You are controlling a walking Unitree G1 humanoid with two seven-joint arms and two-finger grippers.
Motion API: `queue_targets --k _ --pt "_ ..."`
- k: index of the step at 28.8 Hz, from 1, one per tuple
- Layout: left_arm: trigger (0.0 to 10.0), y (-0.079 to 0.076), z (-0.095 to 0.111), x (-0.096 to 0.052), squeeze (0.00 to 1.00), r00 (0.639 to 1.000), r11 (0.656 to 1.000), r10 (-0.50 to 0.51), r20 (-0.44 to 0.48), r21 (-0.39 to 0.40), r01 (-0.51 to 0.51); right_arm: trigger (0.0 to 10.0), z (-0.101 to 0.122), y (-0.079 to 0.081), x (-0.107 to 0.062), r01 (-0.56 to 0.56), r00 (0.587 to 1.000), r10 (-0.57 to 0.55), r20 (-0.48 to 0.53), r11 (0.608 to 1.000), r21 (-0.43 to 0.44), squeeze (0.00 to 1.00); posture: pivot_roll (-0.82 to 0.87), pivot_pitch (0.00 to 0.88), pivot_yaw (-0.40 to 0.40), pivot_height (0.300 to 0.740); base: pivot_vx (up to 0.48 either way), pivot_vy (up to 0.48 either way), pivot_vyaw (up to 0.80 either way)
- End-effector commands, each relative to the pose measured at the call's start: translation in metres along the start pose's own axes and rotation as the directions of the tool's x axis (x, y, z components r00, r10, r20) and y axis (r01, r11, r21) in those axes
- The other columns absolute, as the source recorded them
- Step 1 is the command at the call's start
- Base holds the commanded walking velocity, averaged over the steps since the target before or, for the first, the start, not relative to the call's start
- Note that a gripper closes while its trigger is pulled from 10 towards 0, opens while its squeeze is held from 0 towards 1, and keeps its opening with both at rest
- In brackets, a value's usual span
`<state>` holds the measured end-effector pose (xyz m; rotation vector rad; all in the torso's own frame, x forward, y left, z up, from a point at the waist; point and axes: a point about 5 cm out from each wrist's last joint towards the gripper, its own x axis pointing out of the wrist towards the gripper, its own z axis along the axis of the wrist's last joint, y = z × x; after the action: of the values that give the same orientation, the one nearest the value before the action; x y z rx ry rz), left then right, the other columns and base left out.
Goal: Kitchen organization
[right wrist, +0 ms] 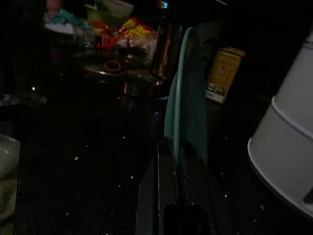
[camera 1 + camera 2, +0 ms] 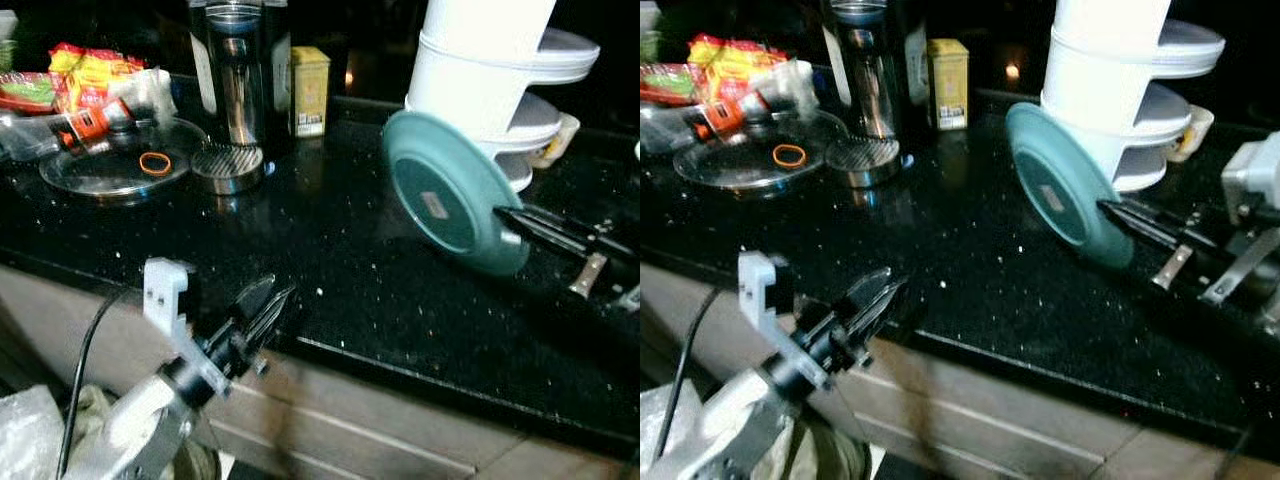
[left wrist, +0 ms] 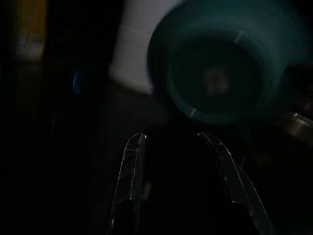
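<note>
Here, 1 teal plate point(image 2: 447, 195) pinched on edge by right gripper point(image 2: 512, 224), left gripper point(image 2: 268, 301) spread, empty, 1 white rack point(image 2: 490, 80) behind.

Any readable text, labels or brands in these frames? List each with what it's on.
None can be read.
Yellow box: dark print and a barcode-like patch, too blurred.
Teal plate: pale sticker on its underside, too small.
Snack packets: red and yellow print, blurred.
White stand: no marking seen.
The right gripper is shut on the teal plate's rim.
</note>
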<state>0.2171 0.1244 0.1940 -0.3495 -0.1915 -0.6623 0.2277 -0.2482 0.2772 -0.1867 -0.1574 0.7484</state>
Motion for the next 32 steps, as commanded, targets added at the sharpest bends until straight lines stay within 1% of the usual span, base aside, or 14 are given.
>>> queue_targets --k 1,2,5,8,14,17,20,21,22,23,25,30,31,32 --pt "10.0 -0.001 0.007 0.002 0.00 1.000 1.000 -0.015 0.020 0.020 0.014 0.0 -0.001 -0.002 0.000 0.016 1.000 -0.016 0.004 1.000 0.012 0.00 0.01 0.000 -0.006 0.740 0.000 0.000 -0.71" --pt "10.0 -0.001 0.014 0.009 0.00 0.999 0.999 -0.028 0.039 0.046 0.026 0.0 -0.002 -0.004 0.001 0.042 0.999 -0.042 0.007 0.999 0.018 0.00 0.01 0.000 -0.003 0.740 0.000 0.000 -0.71" --pt "10.0 0.003 0.019 0.014 0.00 0.999 0.996 -0.015 0.046 0.087 0.011 0.0 -0.003 -0.008 0.002 0.089 0.996 -0.089 0.014 0.996 0.019 0.00 0.01 0.000 -0.001 0.740 0.000 0.000 -0.71" --pt "10.0 0.010 0.025 0.018 0.00 0.998 0.988 0.031 0.061 0.146 -0.040 0.0 -0.004 -0.017 0.006 0.184 0.983 -0.184 0.023 0.983 0.006 0.00 0.00 0.000 0.003 0.740 0.000 0.000 -0.72" --pt "10.0 0.020 0.031 0.024 0.00 0.993 0.978 0.079 0.083 0.188 -0.094 0.0 -0.006 -0.022 0.018 0.266 0.962 -0.266 0.058 0.964 0.006 0.00 0.00 0.000 0.007 0.740 0.000 0.000 -0.73" --pt "10.0 0.024 0.033 0.026 0.00 0.991 0.972 0.098 0.087 0.203 -0.114 0.0 -0.005 -0.020 0.024 0.266 0.961 -0.267 0.077 0.964 0.016 0.00 0.00 0.000 0.007 0.740 0.000 0.000 -0.73" --pt "10.0 0.030 0.037 0.027 0.00 0.986 0.962 0.137 0.097 0.225 -0.156 0.0 -0.003 -0.010 0.034 0.224 0.968 -0.225 0.113 0.974 0.023 0.00 0.00 0.000 0.007 0.740 0.000 0.000 -0.73" --pt "10.0 0.032 0.038 0.027 0.00 0.983 0.959 0.150 0.101 0.229 -0.170 2.2 -0.002 -0.007 0.038 0.218 0.966 -0.220 0.133 0.976 0.029 0.00 0.00 0.000 0.009 0.740 0.000 0.000 -0.52" --pt "10.0 0.032 0.038 0.027 0.00 0.983 0.959 0.150 0.101 0.229 -0.170 2.2 -0.002 -0.007 0.038 0.218 0.966 -0.220 0.133 0.976 0.029 0.00 0.00 0.000 0.009 0.740 0.000 0.000 -0.52" --pt "10.0 0.034 0.039 0.028 0.00 0.982 0.956 0.159 0.106 0.233 -0.180 10.0 -0.001 -0.004 0.041 0.210 0.967 -0.211 0.142 0.977 0.024 0.00 0.00 0.000 0.009 0.740 0.000 0.000 0.00" --pt "10.0 0.038 0.041 0.029 0.00 0.976 0.947 0.184 0.113 0.245 -0.207 10.0 -0.002 0.003 0.053 0.198 0.963 -0.212 0.169 0.976 0.092 0.00 0.00 0.000 0.010 0.740 0.000 -0.334 0.00" --pt "10.0 0.041 0.041 0.030 0.00 0.973 0.942 0.199 0.116 0.252 -0.222 10.0 -0.005 0.020 0.067 0.132 0.973 -0.148 0.177 0.986 0.097 0.00 0.00 0.000 0.011 0.740 0.000 -0.370 0.00" --pt "10.0 0.042 0.040 0.032 0.00 0.972 0.941 0.202 0.116 0.251 -0.226 10.0 -0.005 0.032 0.076 0.086 0.972 -0.111 0.205 0.988 0.127 0.00 0.00 0.000 0.012 0.740 0.000 -0.412 0.00" --pt "10.0 0.042 0.040 0.032 0.00 0.972 0.941 0.202 0.116 0.251 -0.226 10.0 -0.005 0.032 0.076 0.086 0.972 -0.111 0.205 0.988 0.127 0.00 0.00 0.000 0.012 0.740 0.000 -0.412 0.00"
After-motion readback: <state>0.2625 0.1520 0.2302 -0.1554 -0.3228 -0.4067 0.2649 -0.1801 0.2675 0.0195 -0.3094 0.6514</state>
